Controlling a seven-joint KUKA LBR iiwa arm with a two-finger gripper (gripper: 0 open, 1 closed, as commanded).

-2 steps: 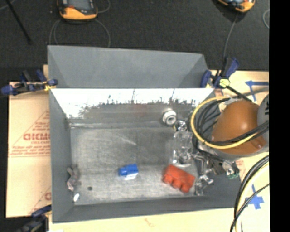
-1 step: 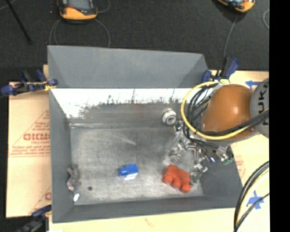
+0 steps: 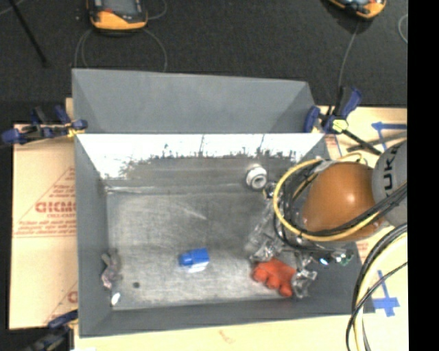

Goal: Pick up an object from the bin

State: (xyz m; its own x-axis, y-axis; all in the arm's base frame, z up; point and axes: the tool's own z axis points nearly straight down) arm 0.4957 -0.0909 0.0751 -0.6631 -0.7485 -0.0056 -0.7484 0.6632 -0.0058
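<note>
Down near the floor of the bin [image 3: 89, 226], the hand [image 3: 282, 264] is held low over a red lumpy object [image 3: 271, 274] lying just beneath it; whether it is open or closed cannot be told.

This looks like a robot lab. A big robot arm [image 3: 387, 171] with an orange cover [image 3: 336, 195] and looping cables [image 3: 276, 200] hangs over a grey metal bin [image 3: 192, 110], whose floor lies just under the gripper [image 3: 282, 262]. Far behind the gripper, past the bin's back wall, is dark carpet [image 3: 226, 41] with an orange and black box [image 3: 116, 14] on it.
</note>
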